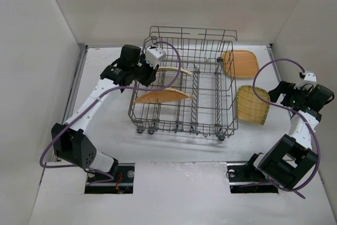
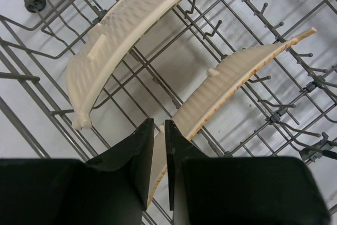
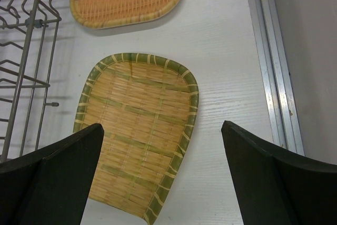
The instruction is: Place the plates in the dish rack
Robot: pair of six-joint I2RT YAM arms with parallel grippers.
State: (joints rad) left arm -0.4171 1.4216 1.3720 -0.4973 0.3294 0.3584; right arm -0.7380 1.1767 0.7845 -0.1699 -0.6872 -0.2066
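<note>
My left fingers are shut on nothing, above a plate standing edge-on in the rack, a second plate just beyond. My right fingers hang spread off to the right of a flat plate.

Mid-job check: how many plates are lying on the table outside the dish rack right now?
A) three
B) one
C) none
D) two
D: the orange plate and the green-rimmed plate both lie flat on the table, just right of the dish rack.
</note>
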